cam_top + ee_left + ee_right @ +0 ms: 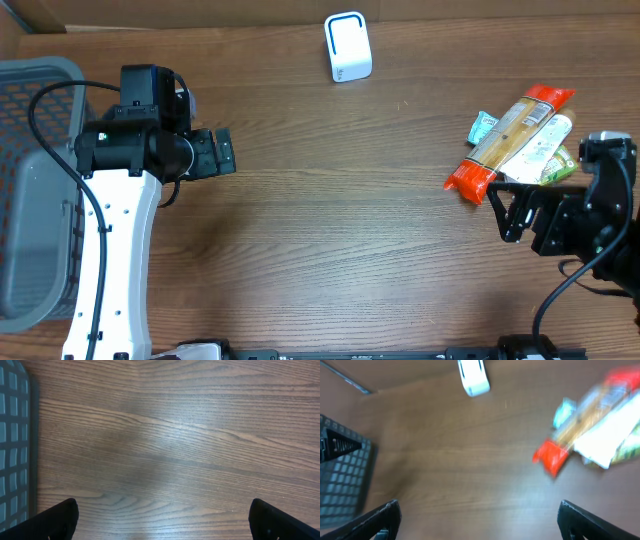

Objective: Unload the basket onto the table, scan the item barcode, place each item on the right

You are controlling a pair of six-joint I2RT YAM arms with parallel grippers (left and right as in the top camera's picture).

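A heap of packaged items lies at the table's right: a long orange-ended packet (512, 140) (580, 425), a white pack (545, 147) (610, 435) and a small teal pack (484, 127) (564, 411). A white barcode scanner (347, 47) (472, 376) stands at the back centre. My right gripper (508, 212) (480, 520) hovers just in front of the heap, open, with nothing between its fingers. My left gripper (224, 153) (162, 520) is at the left over bare wood, open and empty.
A grey mesh basket (35, 190) (15, 435) (342, 475) stands at the table's left edge beside my left arm. Brown wood stretches between the two grippers.
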